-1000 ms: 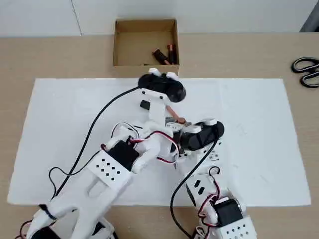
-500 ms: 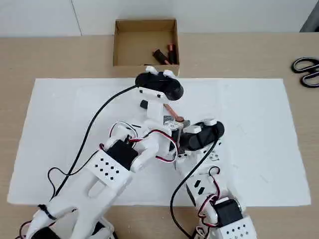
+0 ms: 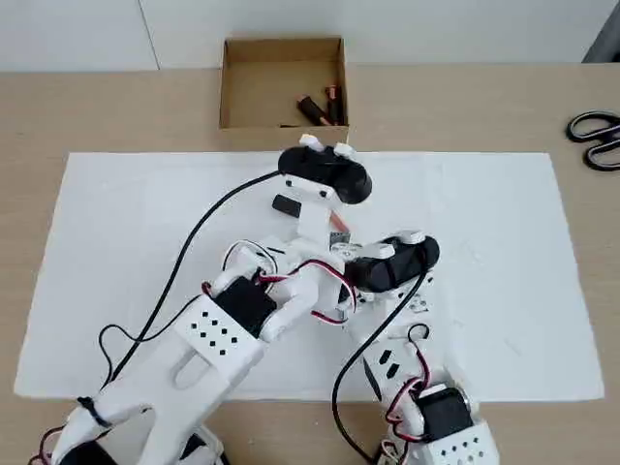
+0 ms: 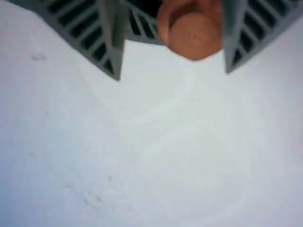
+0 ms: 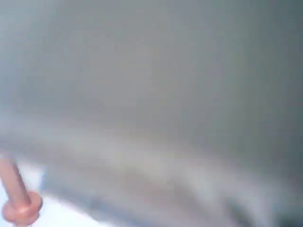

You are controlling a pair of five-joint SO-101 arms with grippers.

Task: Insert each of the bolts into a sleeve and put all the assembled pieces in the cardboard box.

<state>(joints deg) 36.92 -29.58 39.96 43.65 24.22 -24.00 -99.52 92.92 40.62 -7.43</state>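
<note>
Near the middle of the sheet (image 3: 145,223), the left gripper (image 4: 171,71) is open around the head of the bolt. Its jaws are sitting either side of the bolt, and the round head end is sitting short of the fingertips and looks to be hanging just off the paper. The right gripper (image 3: 360,254) is sitting just beside it on the near side, and I can't tell its state. The bolt is showing orange and smooth, a plain shaft with a wider flat head, and from the right wrist it's tilting slightly. A loose sleeve (image 3: 286,205), short and black, is lying on its side on the sheet just beside the left arm, near the sheet's middle and not touching the bolt. The box (image 3: 232,97) is standing past the sheet's far edge, with assembled pieces (image 3: 320,105) lying in its right near corner. Scissors (image 3: 596,138) are lying at the table's right edge, out of the way. I'm reading the step as mating bolt to sleeve. Since the head is the free end, I'm guessing the shaft tip needs exposing first, probably by a handoff at the head. After that: line the shaft up with the bore, feed slowly, hold the sleeve against rolling, and keep the grip tight until the head is seating.
</note>
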